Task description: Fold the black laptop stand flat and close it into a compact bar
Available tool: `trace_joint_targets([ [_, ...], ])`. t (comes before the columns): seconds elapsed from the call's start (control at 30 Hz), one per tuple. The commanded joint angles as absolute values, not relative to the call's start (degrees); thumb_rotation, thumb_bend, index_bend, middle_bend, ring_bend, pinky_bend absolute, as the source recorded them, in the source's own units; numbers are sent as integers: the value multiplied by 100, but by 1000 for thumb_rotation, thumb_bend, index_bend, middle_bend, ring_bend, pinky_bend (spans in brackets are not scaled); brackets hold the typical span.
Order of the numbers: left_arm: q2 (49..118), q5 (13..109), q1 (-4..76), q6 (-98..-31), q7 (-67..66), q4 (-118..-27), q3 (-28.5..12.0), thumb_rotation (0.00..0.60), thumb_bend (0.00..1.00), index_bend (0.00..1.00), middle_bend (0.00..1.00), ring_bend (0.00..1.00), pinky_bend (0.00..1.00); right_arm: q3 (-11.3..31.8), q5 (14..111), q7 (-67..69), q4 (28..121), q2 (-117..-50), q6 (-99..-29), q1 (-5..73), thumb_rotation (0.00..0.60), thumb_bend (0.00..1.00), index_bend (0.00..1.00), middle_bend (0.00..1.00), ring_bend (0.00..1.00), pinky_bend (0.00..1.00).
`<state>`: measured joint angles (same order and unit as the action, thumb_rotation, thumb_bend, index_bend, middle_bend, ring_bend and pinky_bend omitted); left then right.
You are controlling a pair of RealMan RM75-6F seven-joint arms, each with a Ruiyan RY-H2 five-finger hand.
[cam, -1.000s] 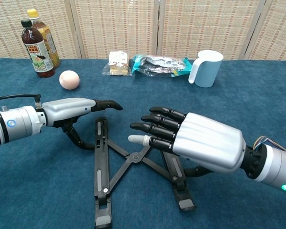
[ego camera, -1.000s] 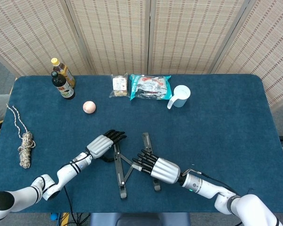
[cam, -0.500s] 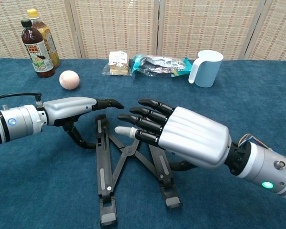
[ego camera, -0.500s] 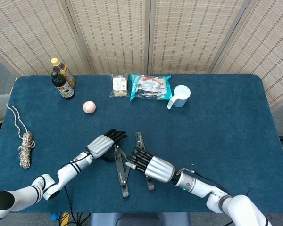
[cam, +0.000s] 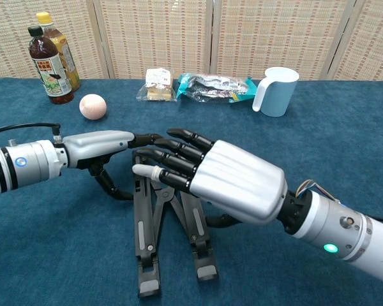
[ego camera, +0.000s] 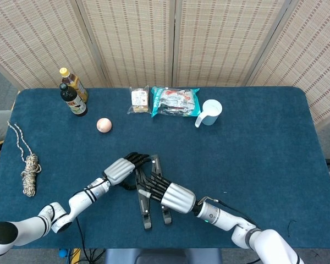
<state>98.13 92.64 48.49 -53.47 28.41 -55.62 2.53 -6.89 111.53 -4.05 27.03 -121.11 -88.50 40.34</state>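
Observation:
The black laptop stand [ego camera: 146,212] lies on the blue table, its two long bars drawn close together with the cross links folded between them; in the chest view the stand [cam: 145,223] forms a narrow V. My left hand [ego camera: 121,169] lies flat over the far end of the left bar, fingers stretched out and thumb hooked down on the bar's left side, also shown as my left hand [cam: 99,143]. My right hand [ego camera: 170,193] covers the right bar from the right, fingers extended over the stand's middle. In the chest view my right hand [cam: 223,178] hides the upper part of that bar.
Two bottles [ego camera: 71,93] stand at the far left. A peach-coloured ball [ego camera: 103,125], two snack packs [ego camera: 138,99], [ego camera: 176,102] and a pale blue cup [ego camera: 211,111] sit along the back. A coil of rope [ego camera: 30,170] lies at the left edge.
My right hand has slid left, pushing the right bar toward the left bar; the stand has narrowed from a wide X to a tight V. The left hand stayed nearly still.

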Motion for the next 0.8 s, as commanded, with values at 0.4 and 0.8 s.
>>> trace_joint_targets([
  [0.4,9683,9162,4838,-5314,2679,-5593,212,600,172,38,0,0,0,-822,11088,-281,2774,-12037,-8973,4035,600,0,0,0,0,0],
  [0.8,9025,8839,4523,-5536,2197,-6160,75,600,172,38,0,0,0,-925,10951,264,6292,-9759,-7699,4837,600,0,0,0,0,0],
])
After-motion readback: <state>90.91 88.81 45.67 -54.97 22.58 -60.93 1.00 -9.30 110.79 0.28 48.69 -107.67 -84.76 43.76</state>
